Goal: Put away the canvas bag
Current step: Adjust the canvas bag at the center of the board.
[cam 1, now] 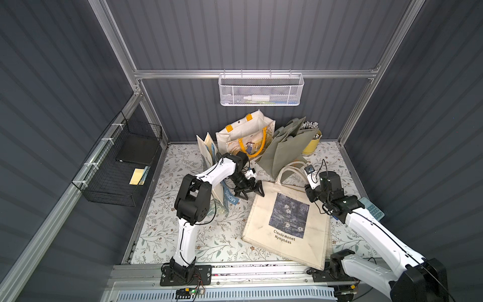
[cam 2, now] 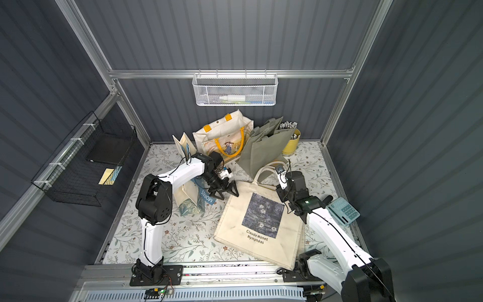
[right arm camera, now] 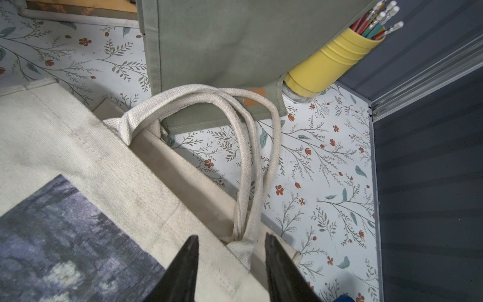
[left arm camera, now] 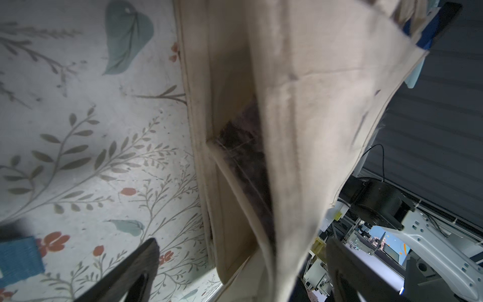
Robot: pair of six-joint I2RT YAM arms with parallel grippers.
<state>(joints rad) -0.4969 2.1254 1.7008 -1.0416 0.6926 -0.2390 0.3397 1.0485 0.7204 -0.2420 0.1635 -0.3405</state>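
Left gripper [cam 1: 250, 194] is spread wide with nothing in it in both top views, parked right at the back-left corner of the canvas bag [cam 1: 287, 222]. The bag's lying flat at the table's [cam 1: 183, 235] front-right, one corner over the front edge.

Left wrist cam: just blurry bag cloth between the spread fingers [left arm camera: 146, 261].

Right wrist cam: right gripper [right arm camera: 231, 239] has its jaws partly apart, straddling the root of the bag's handles [right arm camera: 245, 170], not pinching them.
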